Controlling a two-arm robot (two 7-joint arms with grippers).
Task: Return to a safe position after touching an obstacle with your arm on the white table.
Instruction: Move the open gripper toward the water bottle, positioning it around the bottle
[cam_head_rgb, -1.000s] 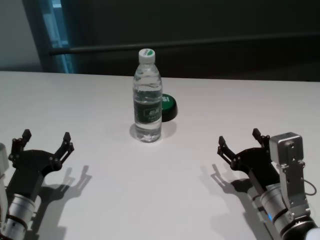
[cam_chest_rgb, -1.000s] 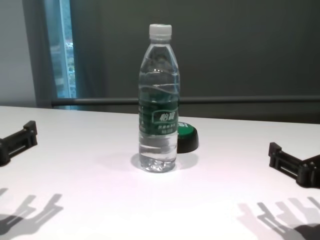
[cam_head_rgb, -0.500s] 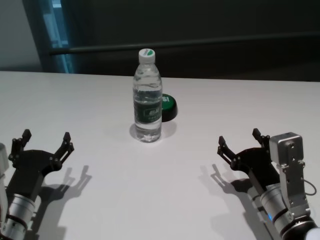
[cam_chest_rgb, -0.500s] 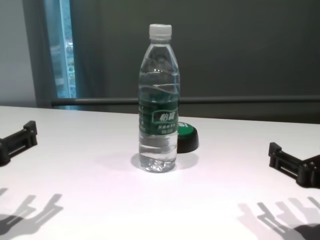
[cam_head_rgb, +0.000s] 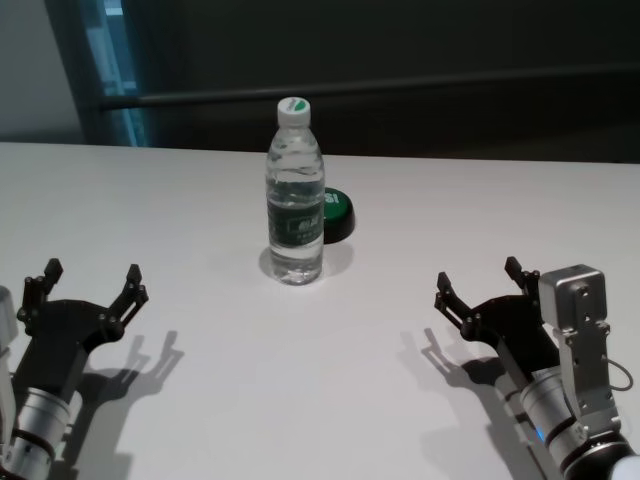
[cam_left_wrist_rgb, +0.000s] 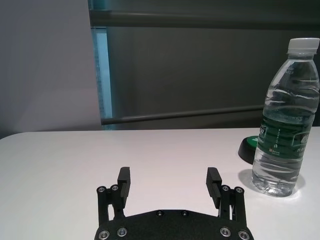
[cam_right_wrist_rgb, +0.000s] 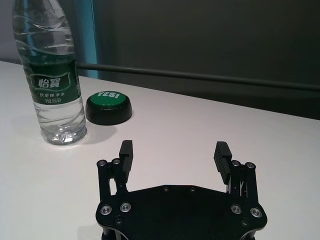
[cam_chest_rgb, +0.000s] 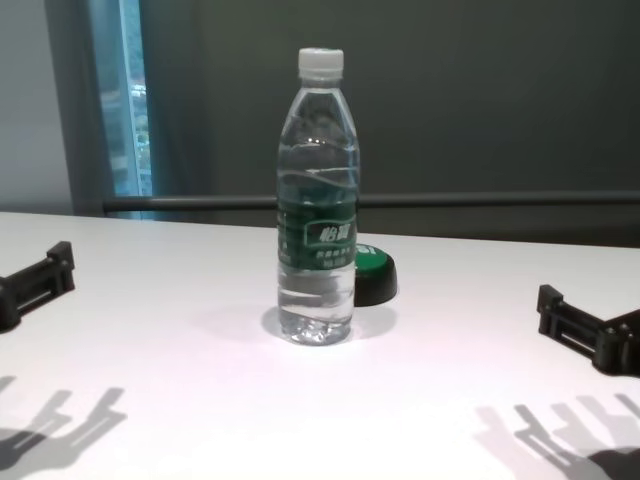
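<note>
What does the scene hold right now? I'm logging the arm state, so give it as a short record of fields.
bottle: upright on the table, capped, centre
button: green top, black base, just behind the bottle on its right
left gripper: jaws open, near left of the table, apart from the bottle
right gripper: jaws open, near right, apart from the bottle
contact: none

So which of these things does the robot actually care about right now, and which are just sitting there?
Part of the job:
- water bottle, standing upright, the obstacle
- white table
- left gripper, open, low on the near left
- right gripper, open, low on the near right

Just sitting there:
- green button, behind and beside the bottle
</note>
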